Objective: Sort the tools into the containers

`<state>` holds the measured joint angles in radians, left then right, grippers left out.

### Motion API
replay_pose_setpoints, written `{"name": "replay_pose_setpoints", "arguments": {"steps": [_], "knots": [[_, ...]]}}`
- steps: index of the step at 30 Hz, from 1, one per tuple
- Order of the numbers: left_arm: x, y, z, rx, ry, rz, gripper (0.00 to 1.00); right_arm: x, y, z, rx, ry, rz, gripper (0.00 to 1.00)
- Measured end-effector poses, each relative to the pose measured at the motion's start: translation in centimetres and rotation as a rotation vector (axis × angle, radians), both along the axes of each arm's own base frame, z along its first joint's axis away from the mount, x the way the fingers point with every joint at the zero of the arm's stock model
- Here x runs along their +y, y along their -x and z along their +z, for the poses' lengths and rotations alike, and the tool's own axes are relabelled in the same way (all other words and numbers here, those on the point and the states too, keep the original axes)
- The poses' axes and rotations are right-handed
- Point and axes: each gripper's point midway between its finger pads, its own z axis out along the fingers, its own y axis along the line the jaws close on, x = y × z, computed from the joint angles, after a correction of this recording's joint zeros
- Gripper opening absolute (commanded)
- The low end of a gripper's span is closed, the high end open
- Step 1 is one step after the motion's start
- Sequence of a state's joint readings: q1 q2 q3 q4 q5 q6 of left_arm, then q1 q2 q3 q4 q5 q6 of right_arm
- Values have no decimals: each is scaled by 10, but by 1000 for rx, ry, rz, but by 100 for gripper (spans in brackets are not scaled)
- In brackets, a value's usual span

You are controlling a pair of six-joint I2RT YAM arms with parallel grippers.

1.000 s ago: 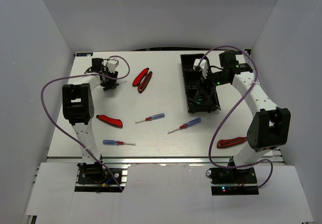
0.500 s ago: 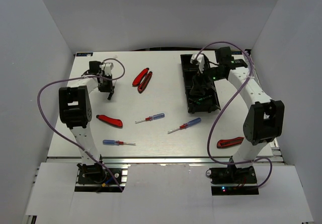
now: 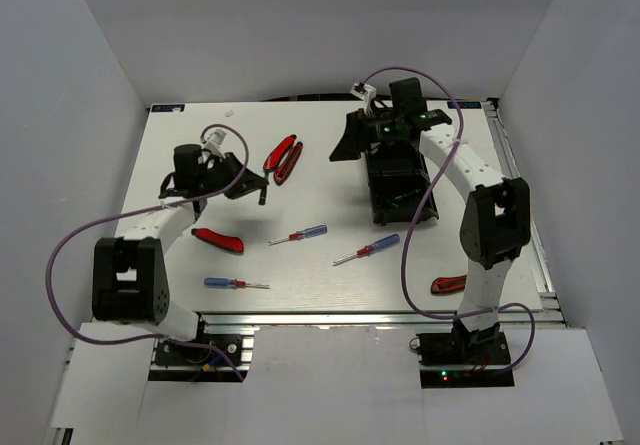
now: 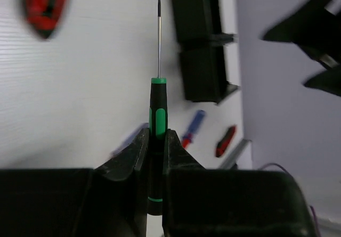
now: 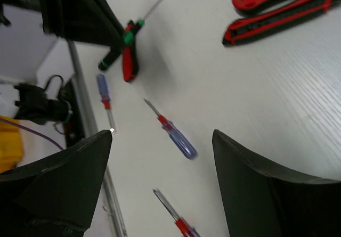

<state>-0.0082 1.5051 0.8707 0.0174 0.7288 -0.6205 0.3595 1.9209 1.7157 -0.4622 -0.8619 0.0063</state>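
My left gripper [image 4: 155, 137] is shut on the black-and-green handle of a thin green-handled screwdriver [image 4: 158, 106], held above the table with its shaft pointing to the back of the table, past the left side of the black containers [image 4: 202, 61]. From above, the left gripper [image 3: 250, 183] hangs left of the two red utility knives. My right gripper [image 3: 345, 145] stands open at the far left corner of the containers [image 3: 400, 180], with nothing between its fingers. In the right wrist view the right gripper [image 5: 162, 136] is high over the table, with a blue-and-red screwdriver [image 5: 176, 133] well off towards the front.
On the table lie red-handled cutters [image 3: 217, 239], three blue-and-red screwdrivers [image 3: 298, 234] [image 3: 367, 249] [image 3: 236, 284], and another red-handled tool [image 3: 448, 285] by the right arm's base. White walls close in the table on three sides.
The left gripper shut on the green screwdriver at the far left, lifted it and carried it right. The right arm swung left, off the containers to their far left corner.
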Motion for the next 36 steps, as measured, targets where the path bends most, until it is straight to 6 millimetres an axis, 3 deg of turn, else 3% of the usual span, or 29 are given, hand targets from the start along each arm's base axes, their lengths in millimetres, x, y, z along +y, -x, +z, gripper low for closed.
{"name": "replay_pose_setpoints", "arguments": {"steps": [6,10,14,19,27,30,31,34,35,36], "knots": [[-86,31,58,-134,125,-183,0,35,4,30,108,-159,0,79],[-113,39,80,-181,162,-232,0,46,4,45,156,-233,-4,78],[-120,35,95,-223,179,-224,0,48,8,37,243,-265,-25,76],[-122,33,99,-233,185,-214,0,50,13,26,317,-275,-39,71],[-124,27,102,-234,192,-210,0,65,25,35,348,-323,2,47],[-124,26,99,-230,192,-209,0,71,31,38,352,-339,20,33],[-124,26,99,-230,192,-210,0,72,33,37,358,-342,24,24],[-124,26,100,-235,192,-215,11,74,36,37,386,-347,27,12],[-125,26,100,-237,192,-217,27,74,37,37,395,-347,29,5],[-125,26,100,-238,192,-217,35,74,38,37,397,-348,33,2]]}}
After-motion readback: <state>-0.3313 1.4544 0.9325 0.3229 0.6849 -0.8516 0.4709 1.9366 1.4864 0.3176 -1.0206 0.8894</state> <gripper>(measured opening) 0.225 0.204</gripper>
